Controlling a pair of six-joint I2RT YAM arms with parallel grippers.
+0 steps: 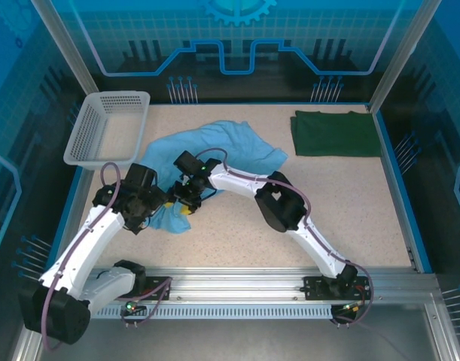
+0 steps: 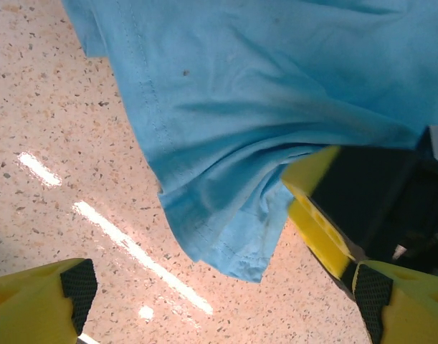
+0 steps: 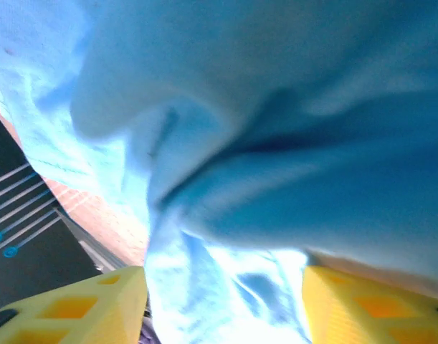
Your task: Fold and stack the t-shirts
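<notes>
Nearest the bases, my left pincer (image 2: pixel 224 294) stood wide open well above the worktop (image 1: pixel 237 233), holding nothing, with a hem corner of the blue shirt (image 1: pixel 222 147) lying between its fingers. Just beside it, my right pincer (image 3: pixel 226 301) was opening around a bunched fold of that shirt. The shirt itself lay crumpled mid-worktop, unfolded. Beyond, the green shirt (image 1: pixel 335 134) lay folded flat at the far right, with the basket (image 1: pixel 86 139) at the far left.

Risks noted:
- The pincers sat very close, so a closing move could bring them together.
- A bunched grip may drag several layers and spoil the fold.
</notes>
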